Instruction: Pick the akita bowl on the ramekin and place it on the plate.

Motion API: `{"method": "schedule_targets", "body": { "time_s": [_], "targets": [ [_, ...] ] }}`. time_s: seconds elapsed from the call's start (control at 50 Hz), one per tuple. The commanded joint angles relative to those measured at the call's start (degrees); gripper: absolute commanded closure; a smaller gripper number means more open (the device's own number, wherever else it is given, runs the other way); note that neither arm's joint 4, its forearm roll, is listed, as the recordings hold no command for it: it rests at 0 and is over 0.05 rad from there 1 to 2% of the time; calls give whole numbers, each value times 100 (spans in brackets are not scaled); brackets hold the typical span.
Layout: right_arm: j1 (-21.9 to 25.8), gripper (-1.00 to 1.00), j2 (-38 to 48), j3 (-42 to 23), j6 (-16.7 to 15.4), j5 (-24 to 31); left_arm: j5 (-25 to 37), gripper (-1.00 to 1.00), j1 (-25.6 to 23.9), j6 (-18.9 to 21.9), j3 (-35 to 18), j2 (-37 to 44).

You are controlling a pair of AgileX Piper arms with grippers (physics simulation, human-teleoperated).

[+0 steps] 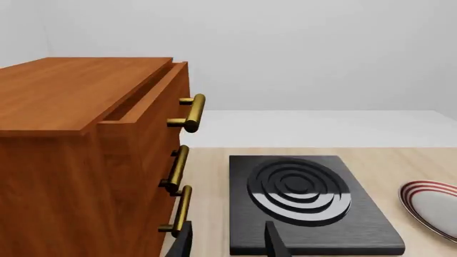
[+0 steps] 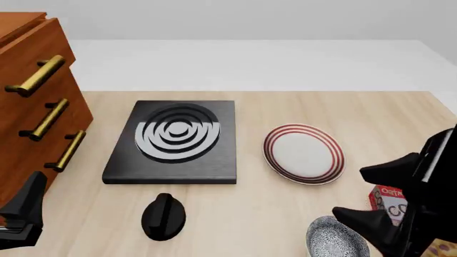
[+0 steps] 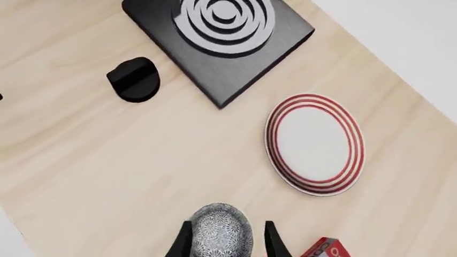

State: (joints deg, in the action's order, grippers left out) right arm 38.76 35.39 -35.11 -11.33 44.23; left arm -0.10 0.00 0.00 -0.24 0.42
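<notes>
The akita bowl point(image 3: 221, 233), grey and speckled, sits near the table's front edge, right of centre point(image 2: 337, 239). The ramekin is hidden beneath it. My right gripper point(image 3: 225, 242) hovers over the bowl, open, with one finger on each side of it and not touching; its dark fingers point(image 2: 386, 172) show at the right edge of the front view. The plate point(image 2: 303, 154) with red rings lies empty a little beyond the bowl point(image 3: 314, 143) point(image 1: 434, 206). My left gripper point(image 1: 228, 243) is open and empty at the front left point(image 2: 25, 206), facing the stove.
A wooden drawer cabinet point(image 2: 36, 107) with brass handles point(image 1: 189, 112) stands at the left. A black stove point(image 2: 175, 140) with grey rings lies mid-table, with a black knob point(image 2: 162, 215) in front of it. A red box point(image 2: 389, 199) sits by the right arm.
</notes>
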Motion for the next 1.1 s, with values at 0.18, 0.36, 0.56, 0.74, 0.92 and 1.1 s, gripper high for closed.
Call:
{"method": "schedule_targets", "body": {
  "time_s": [0.18, 0.36, 0.56, 0.74, 0.92, 1.1],
  "targets": [
    [609, -100, 825, -511, -169, 618, 0, -100, 0, 0, 0, 0],
    [782, -100, 1141, -557, -208, 640, 0, -100, 0, 0, 0, 0],
    [961, -100, 1372, -300, -126, 536, 0, -100, 0, 0, 0, 0],
    [1030, -100, 1466, -164, -118, 474, 0, -100, 0, 0, 0, 0],
    [1131, -100, 1472, -38, 21, 431, 0, -100, 0, 0, 0, 0],
    [1169, -100, 1412, 150, 134, 367, 0, -100, 0, 0, 0, 0]
  ]
}}
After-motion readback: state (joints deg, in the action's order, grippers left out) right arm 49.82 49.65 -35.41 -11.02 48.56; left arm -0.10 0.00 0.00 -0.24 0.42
